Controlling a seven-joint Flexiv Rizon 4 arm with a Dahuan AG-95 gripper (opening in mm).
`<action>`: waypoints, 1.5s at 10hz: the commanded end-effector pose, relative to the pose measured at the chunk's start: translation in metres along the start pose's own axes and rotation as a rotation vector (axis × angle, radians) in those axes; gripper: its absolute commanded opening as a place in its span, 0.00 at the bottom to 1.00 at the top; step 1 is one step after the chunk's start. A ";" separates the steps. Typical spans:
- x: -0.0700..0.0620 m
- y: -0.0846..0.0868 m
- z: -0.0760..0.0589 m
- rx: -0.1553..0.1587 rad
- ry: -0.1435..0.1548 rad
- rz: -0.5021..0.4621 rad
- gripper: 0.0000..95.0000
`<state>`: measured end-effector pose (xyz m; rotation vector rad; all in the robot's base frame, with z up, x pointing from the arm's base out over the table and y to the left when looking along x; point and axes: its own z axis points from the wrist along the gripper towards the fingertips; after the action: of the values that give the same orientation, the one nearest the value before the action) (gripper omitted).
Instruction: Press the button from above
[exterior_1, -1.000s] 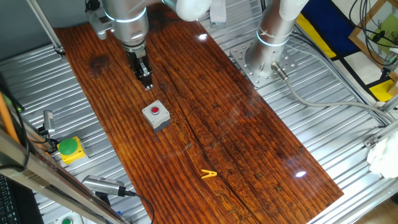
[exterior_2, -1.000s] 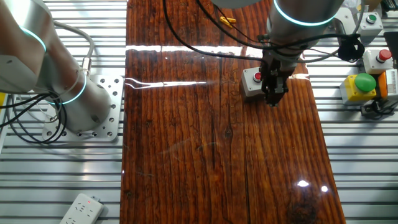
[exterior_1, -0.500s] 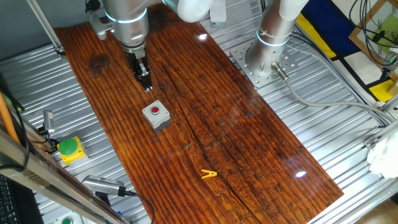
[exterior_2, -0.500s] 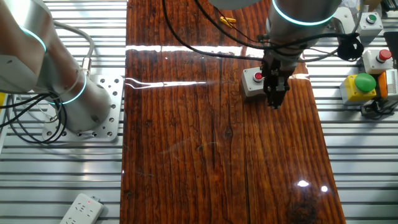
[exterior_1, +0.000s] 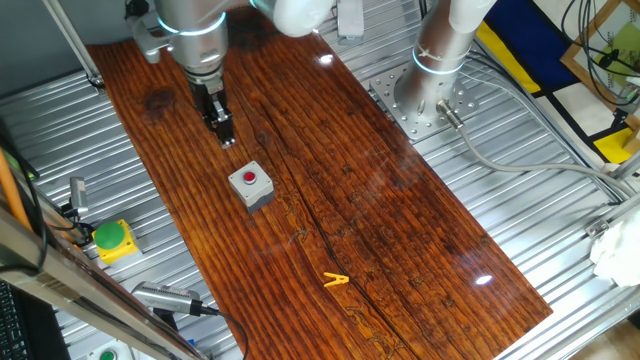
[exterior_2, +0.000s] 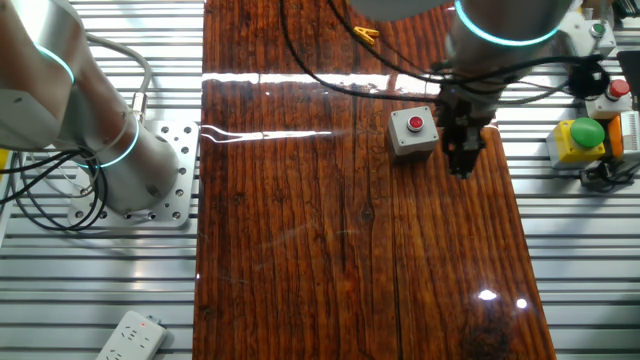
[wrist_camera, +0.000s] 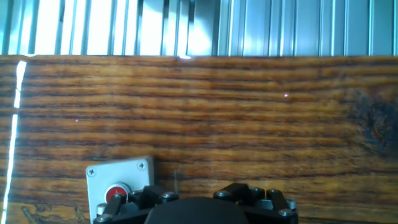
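Note:
The button (exterior_1: 249, 179) is small, round and red, set in a grey square box (exterior_1: 256, 194) on the wooden tabletop. It also shows in the other fixed view (exterior_2: 416, 123) and at the lower left of the hand view (wrist_camera: 114, 193). My gripper (exterior_1: 227, 138) hangs above the wood, beside and beyond the box, not over it. In the other fixed view the gripper (exterior_2: 463, 165) is to the right of the box, apart from it. Its fingers are together, with no gap in either fixed view. The hand view shows only the gripper's dark body; the fingertips are hidden.
A green button in a yellow box (exterior_1: 112, 238) sits off the wood on the metal table, also in the other fixed view (exterior_2: 583, 135). A yellow clip (exterior_1: 336, 281) lies on the wood. An arm base (exterior_1: 430, 95) and cables stand beside the board.
My gripper has moved sideways away from the button box, towards the board's edge. It now stands clear of the box. The button has not moved.

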<state>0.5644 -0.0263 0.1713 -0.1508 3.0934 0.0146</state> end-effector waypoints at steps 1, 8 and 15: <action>-0.014 0.004 0.001 0.003 -0.007 0.020 0.80; -0.015 0.016 0.009 -0.010 -0.023 0.064 0.80; -0.010 0.026 0.021 -0.015 -0.049 0.083 0.80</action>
<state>0.5738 0.0011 0.1485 -0.0249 3.0497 0.0440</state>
